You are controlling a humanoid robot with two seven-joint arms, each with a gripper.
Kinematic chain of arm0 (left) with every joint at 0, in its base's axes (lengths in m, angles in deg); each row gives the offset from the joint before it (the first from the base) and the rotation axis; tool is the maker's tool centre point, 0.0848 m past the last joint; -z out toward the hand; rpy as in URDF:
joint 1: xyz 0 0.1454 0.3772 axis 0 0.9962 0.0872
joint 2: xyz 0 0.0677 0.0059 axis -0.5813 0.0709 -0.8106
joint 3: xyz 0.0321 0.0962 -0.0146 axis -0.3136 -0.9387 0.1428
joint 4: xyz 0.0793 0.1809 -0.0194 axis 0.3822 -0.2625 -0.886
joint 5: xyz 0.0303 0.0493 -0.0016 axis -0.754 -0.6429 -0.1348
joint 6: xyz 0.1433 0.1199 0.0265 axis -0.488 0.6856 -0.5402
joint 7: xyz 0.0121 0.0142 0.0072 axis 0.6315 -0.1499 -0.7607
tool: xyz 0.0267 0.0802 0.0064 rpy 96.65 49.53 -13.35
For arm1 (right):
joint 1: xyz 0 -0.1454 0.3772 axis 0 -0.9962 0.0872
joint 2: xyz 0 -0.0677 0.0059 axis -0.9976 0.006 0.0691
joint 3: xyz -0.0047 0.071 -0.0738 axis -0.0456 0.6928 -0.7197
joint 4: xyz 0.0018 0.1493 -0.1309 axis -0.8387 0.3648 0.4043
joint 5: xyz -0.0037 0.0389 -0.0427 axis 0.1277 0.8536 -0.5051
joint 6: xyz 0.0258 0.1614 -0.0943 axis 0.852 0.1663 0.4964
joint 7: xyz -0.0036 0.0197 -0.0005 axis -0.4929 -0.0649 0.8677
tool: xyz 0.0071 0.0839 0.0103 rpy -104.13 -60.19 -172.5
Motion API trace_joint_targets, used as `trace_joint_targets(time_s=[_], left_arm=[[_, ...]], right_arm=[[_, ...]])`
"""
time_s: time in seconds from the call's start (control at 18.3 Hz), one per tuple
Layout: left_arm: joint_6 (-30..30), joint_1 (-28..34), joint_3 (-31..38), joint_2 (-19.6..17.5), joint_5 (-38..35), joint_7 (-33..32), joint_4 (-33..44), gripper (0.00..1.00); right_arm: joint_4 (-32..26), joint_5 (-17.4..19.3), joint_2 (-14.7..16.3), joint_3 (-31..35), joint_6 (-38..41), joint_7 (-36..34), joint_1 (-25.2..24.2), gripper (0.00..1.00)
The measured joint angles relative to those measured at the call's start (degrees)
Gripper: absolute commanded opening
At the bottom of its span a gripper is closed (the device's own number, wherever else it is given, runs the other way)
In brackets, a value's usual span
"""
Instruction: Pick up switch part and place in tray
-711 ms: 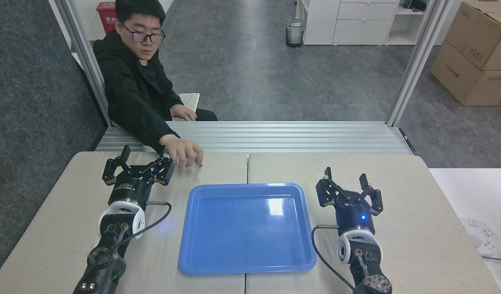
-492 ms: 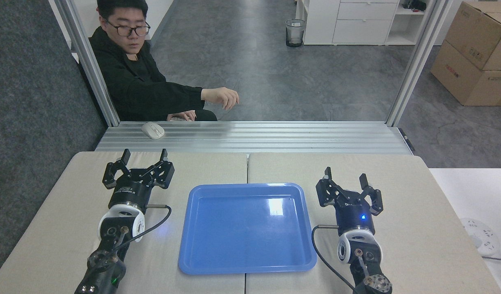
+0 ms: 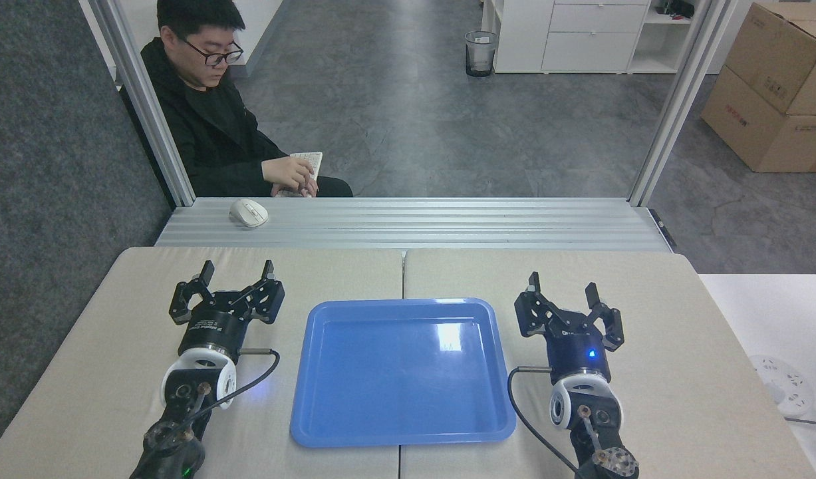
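The glossy blue tray (image 3: 328, 426) lies in the middle of the beige table, with nothing in it. No switch part shows anywhere in the head view. My left gripper (image 3: 238, 269) stands open to the left of the tray's far corner, fingers pointing away from me, nothing between them. On the tray's right side my right gripper (image 3: 563, 290) is also open and holds nothing.
A person in black sits behind the metal rail (image 3: 447, 223) at the far left, hands on a white keyboard (image 3: 309, 161). A white mouse (image 3: 248, 213) rests on the rail. A white round object (image 3: 780, 382) lies at the right edge.
The person's hand withdrew from the table near my left gripper, back to the keyboard; a white mouse now sits on the rail. My left gripper has moved down slightly.
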Motion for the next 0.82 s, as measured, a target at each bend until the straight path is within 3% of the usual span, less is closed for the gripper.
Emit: trace_joint_targets(time_s=[0.82], left_arm=[[-0.01,1.08,0.17,0.08,0.11,0.42,-0.62,0.99]], right_arm=[[-0.01,0.00,-0.01,0.00,0.02,0.00,0.00,1.00]])
